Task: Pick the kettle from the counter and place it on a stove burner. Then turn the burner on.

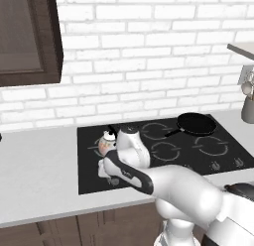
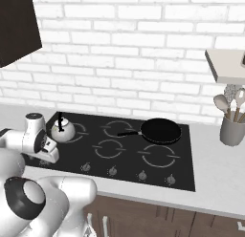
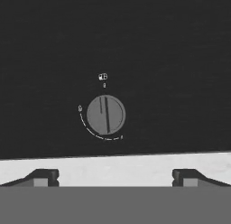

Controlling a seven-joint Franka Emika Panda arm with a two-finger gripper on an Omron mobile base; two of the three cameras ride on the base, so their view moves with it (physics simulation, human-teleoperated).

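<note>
- Hand view: gripper (image 3: 115, 177) spread wide and empty, hanging over a round grey knob (image 3: 105, 114) near the cooktop's front edge.
- Kettle (image 2: 63, 130), squat, rounded, glossy white, sits on the ring (image 2: 72, 131) at the black glass cooktop's (image 2: 182, 171) back-left corner; placing looks done.
- Left to do: turn the knob.
- Counter (image 1: 34, 175) is smooth pale grey.
</note>
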